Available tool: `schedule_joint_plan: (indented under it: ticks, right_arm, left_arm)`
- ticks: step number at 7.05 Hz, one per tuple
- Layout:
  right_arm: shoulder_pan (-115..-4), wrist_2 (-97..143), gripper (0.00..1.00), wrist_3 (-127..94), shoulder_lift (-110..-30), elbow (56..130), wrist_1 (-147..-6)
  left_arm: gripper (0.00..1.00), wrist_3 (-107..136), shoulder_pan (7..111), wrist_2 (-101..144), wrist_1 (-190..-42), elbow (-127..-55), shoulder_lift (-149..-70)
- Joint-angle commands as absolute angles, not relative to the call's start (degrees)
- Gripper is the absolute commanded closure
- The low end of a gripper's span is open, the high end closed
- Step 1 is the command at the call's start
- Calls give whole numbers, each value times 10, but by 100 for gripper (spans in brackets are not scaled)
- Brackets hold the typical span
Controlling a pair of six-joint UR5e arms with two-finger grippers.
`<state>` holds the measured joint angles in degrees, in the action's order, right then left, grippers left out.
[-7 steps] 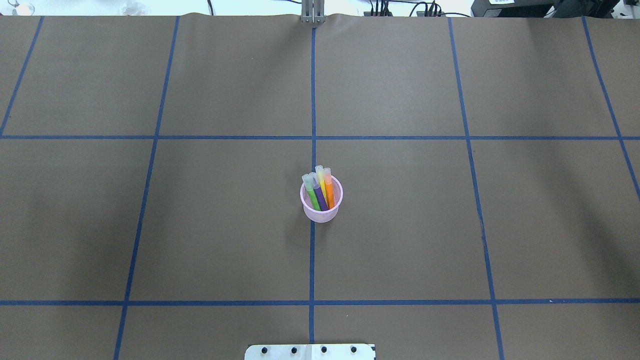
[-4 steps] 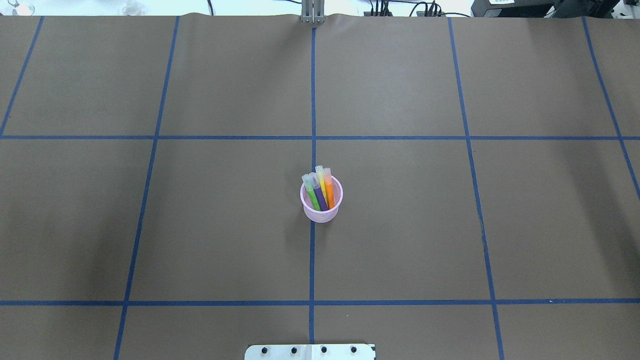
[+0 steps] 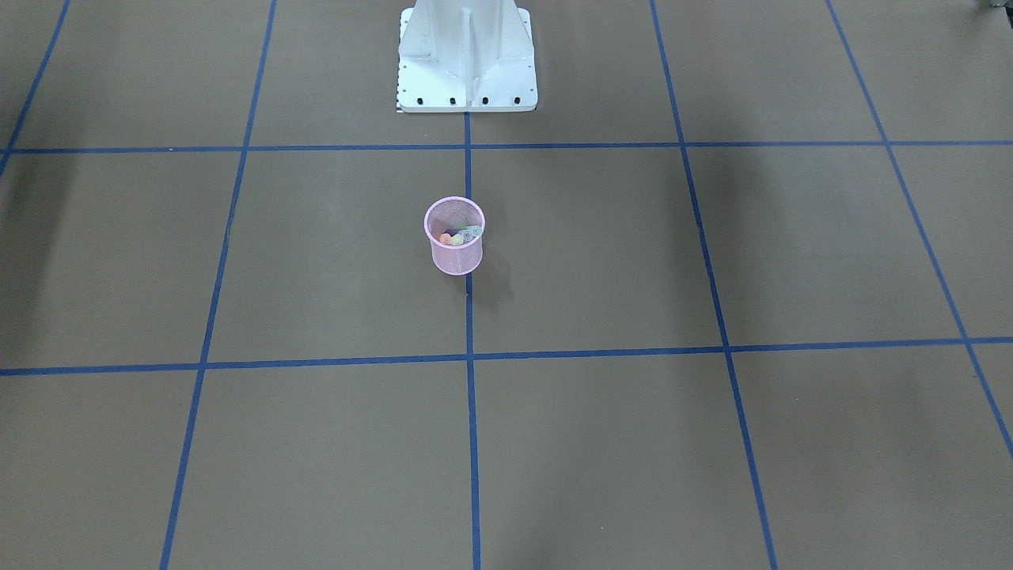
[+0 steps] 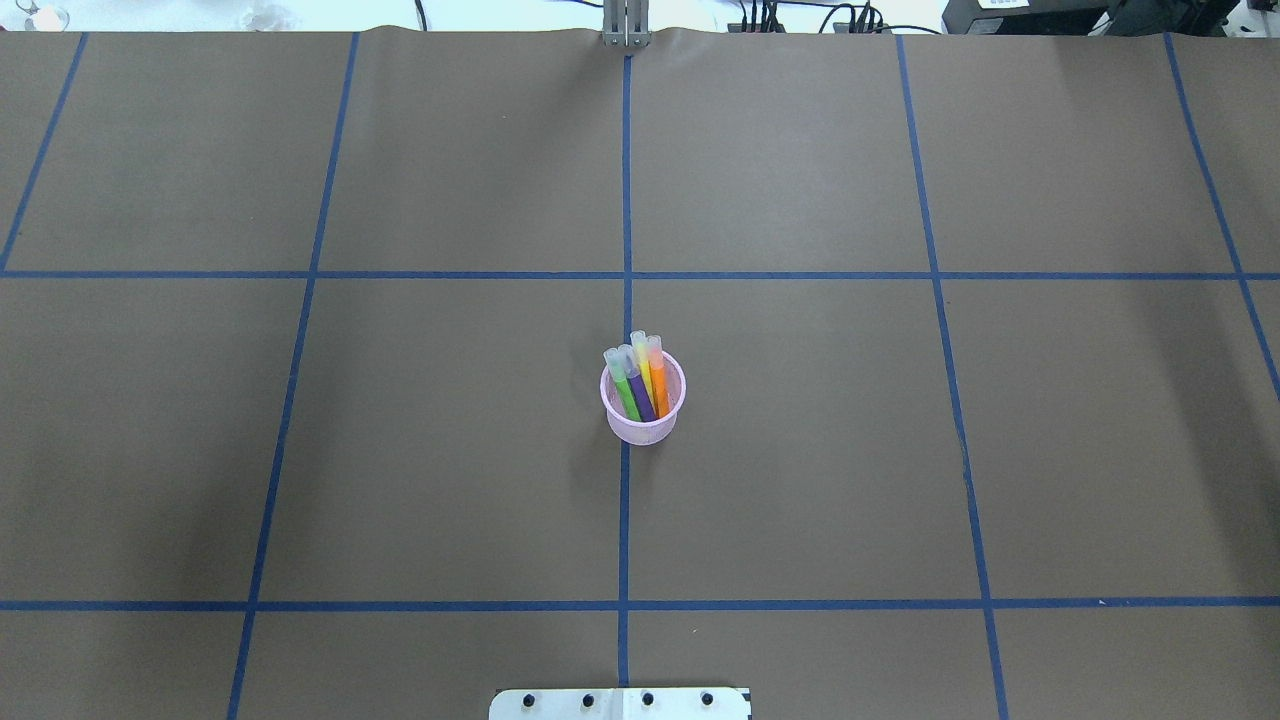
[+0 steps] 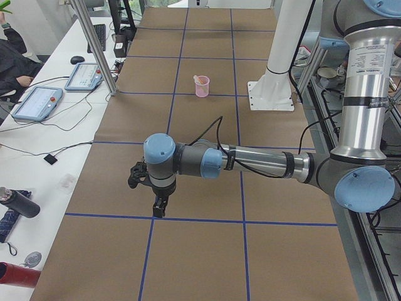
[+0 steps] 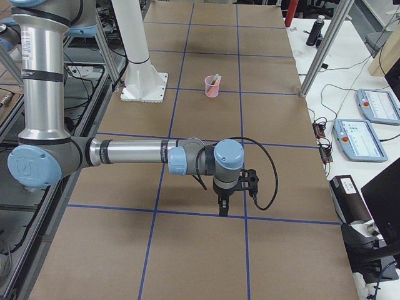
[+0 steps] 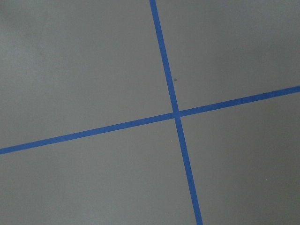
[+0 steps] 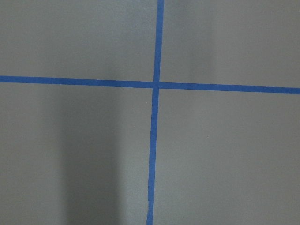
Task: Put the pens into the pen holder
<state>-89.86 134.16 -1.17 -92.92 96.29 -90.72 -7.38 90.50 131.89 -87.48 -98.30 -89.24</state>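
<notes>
Front-facing view: the pink mesh pen holder (image 3: 457,257) stands upright on the brown table (image 3: 712,443), just beside the middle one of the blue tape lines (image 3: 470,396), a bit out from the robot's white base (image 3: 467,59). The pens (image 3: 461,235) are all inside it; from here you only see their cap ends bunched against the side away from the robot.

Overhead view: same spot, right on the centre line. I count four in there: a green pen (image 4: 627,396), a purple pen (image 4: 640,399), a yellow pen (image 4: 645,368) and an orange pen (image 4: 659,390), all leaning toward the far rim with the whitish caps sticking out above it. No arms in this shot.

Left side view: the left arm (image 5: 250,164) stretches out low over the table, and the left gripper (image 5: 160,207) points straight down near a tape crossing, well apart from the holder. Can't tell whether its fingers are apart or together. A person's dark sleeve (image 5: 12,59) is at the desk.

Right side view: the right arm (image 6: 131,152) is in a similar pose, with the right gripper (image 6: 223,206) pointing down by a tape line, also far from the holder. Finger state, can't tell either.

Both wrist views: just brown paper and a tape crossing.
</notes>
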Motion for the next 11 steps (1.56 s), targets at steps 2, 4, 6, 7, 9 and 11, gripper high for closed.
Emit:
schedule_joint_plan:
  ticks: [2, 4, 6, 7, 9, 11]
  right_arm:
    - [-899, 1348, 0, -15, -919, 963, -909]
    - [-899, 1375, 0, -17, -921, 960, -910]
    - [-899, 1382, 0, -19, -923, 962, -908]
    - [-899, 1383, 0, -19, -925, 960, -906]
    - [-899, 1384, 0, -19, -930, 962, -905]
    - [-899, 1384, 0, -19, -930, 962, -905]
  left_arm:
    - [0, -69, 910, 1330, -839, -1037, -846]
    - [0, -67, 909, 1342, -839, -1031, -847]
    - [0, -66, 908, 1347, -845, -1020, -849]
    - [0, -66, 908, 1347, -845, -1020, -853]
    - [0, -66, 908, 1347, -845, -1020, -855]
    - [0, -67, 908, 1347, -845, -1021, -856]
